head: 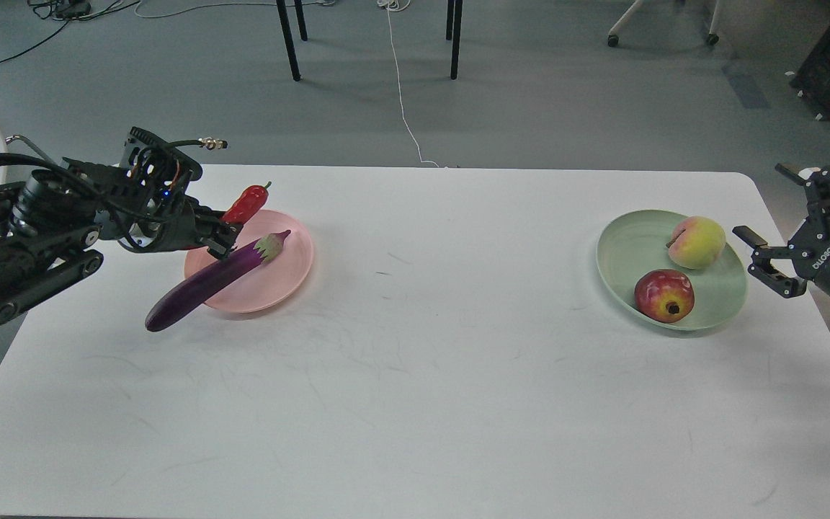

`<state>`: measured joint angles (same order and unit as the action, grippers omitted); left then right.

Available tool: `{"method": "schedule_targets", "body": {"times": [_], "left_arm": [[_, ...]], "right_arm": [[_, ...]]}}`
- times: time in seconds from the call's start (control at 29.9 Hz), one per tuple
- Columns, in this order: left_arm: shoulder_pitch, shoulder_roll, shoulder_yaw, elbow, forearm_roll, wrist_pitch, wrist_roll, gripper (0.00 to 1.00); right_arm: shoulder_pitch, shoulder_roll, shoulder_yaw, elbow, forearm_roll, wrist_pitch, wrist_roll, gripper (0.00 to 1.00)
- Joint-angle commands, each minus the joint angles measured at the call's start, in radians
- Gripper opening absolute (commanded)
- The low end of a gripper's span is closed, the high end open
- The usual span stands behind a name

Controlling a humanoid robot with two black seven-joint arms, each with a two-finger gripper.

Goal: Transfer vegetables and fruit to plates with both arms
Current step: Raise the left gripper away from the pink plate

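Head view: eggplant [213,281] at left claw [222,241].

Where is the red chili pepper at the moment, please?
In the head view, the chili pepper is at the table's left, over the pink plate's far rim, just beyond the left end effector and the eggplant.

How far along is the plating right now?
Done: peach and pomegranate sit in the green plate; right gripper is open beside it. In hand: left gripper at the eggplant lying across the pink plate. The chili looks unsettled.
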<state>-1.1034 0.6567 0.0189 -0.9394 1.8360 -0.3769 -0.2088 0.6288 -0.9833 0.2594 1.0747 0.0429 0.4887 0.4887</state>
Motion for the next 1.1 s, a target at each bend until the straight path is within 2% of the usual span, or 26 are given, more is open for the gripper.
{"method": "schedule_targets", "body": {"times": [0.0,0.27,0.47,0.67,0.8,0.84,0.97,1.07], "left_arm": [[0.011,-0.005,0.010,0.040,0.008,0.004,-0.012,0.17],[0.025,-0.022,0.010,0.076,0.012,0.004,-0.014,0.30],[0.024,-0.026,0.009,0.076,0.012,0.004,-0.014,0.61],[0.022,-0.026,0.007,0.074,0.012,0.004,-0.014,0.68],[0.004,-0.026,-0.008,0.067,0.003,0.007,-0.017,0.87],[-0.006,-0.032,-0.013,0.063,-0.003,0.010,-0.018,0.96],[-0.036,-0.098,-0.097,0.047,-0.148,0.107,-0.058,0.98],[-0.001,-0.112,-0.184,-0.034,-0.389,0.189,-0.060,0.98]], "right_arm": [[0.000,-0.003,0.001,0.002,0.000,0.000,0.000,0.97],[-0.006,-0.005,0.003,0.014,0.000,0.000,0.000,0.97],[-0.006,-0.006,0.004,0.014,0.000,0.000,0.000,0.97],[-0.006,-0.008,0.004,0.016,0.000,0.000,0.000,0.97],[-0.006,-0.008,0.004,0.016,0.000,0.000,0.000,0.97],[-0.006,-0.008,0.004,0.016,0.000,0.000,0.000,0.97],[-0.006,-0.005,0.012,0.016,0.000,0.000,0.000,0.97],[-0.006,0.003,0.011,0.016,0.000,0.000,0.000,0.97]]}}
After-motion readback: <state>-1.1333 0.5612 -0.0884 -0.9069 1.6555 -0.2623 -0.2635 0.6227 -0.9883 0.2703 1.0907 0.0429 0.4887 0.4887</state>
